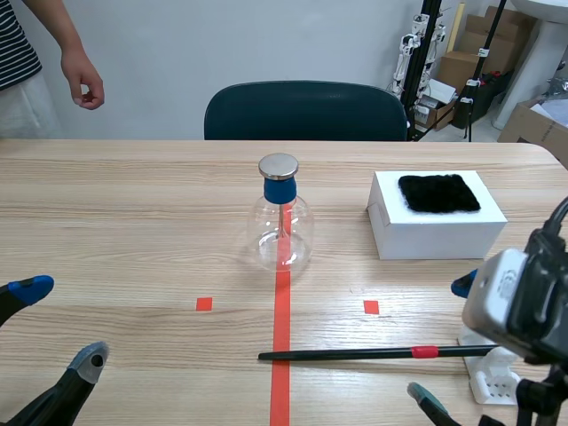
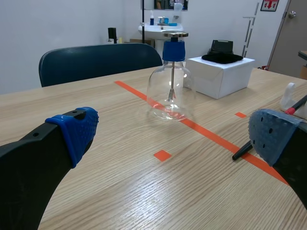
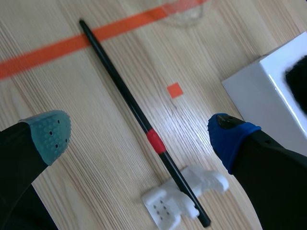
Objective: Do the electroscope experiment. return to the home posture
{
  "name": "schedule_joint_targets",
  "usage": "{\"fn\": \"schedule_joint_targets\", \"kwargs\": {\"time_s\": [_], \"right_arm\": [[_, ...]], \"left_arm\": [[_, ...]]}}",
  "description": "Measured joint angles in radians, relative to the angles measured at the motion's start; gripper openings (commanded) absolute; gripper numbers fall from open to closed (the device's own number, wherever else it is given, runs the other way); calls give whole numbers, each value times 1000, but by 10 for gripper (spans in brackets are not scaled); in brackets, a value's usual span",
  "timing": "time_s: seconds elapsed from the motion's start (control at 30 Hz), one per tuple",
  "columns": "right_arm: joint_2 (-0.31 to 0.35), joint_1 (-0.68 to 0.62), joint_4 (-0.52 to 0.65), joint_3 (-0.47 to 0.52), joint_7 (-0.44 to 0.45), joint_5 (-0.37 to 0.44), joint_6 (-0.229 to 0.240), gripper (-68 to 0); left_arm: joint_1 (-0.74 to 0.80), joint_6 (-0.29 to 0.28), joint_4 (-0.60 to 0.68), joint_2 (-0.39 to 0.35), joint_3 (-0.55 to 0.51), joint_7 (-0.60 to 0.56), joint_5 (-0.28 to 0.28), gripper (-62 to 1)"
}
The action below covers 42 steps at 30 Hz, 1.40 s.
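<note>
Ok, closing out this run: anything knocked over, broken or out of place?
Nothing stands out. The flask stands upright, the black rod rests on its white holder, and the black cloth lies flat on the white box.

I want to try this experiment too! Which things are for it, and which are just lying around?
For the experiment: glass electroscope, black rod, white rod stand, black fuzzy pad, white box under it.
Just around: dark chair, cardboard boxes behind, a person's hand.
</note>
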Motion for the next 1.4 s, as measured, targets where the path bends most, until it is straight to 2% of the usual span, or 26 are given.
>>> {"fn": "schedule_joint_targets", "kwargs": {"time_s": [0.2,0.3,0.47,0.53,0.6,0.67,0.73,0.83,0.97,1.13,1.23,1.4], "right_arm": [[0,0,0,137,-1,248,-3,-97],[0,0,0,180,4,313,5,-97],[1,-65,10,223,161,312,7,-97],[1,-119,24,229,208,308,8,-97],[2,-171,41,229,238,298,8,-97],[7,-219,53,229,277,291,8,-97],[15,-262,56,229,343,277,7,-97],[19,-315,56,229,408,240,3,-97],[19,-375,56,229,503,204,-3,-97],[19,-430,56,229,603,183,-64,-97],[25,-438,56,228,622,166,-60,-97],[124,-438,56,207,671,174,-60,-97]], "left_arm": [[0,0,0,0,0,0,0,14],[0,0,0,0,0,0,0,14],[1,0,0,0,0,0,0,14],[19,18,21,0,0,-18,-1,14],[64,20,79,0,0,-42,-7,14],[128,59,166,1,0,-26,-6,14],[201,106,279,1,0,54,-7,14],[315,151,472,1,-1,261,-13,14],[474,207,695,12,-32,424,-109,14],[636,244,869,20,-84,531,-113,14],[692,256,936,20,-97,615,-113,14],[766,262,1007,20,-97,681,-113,14]]}}
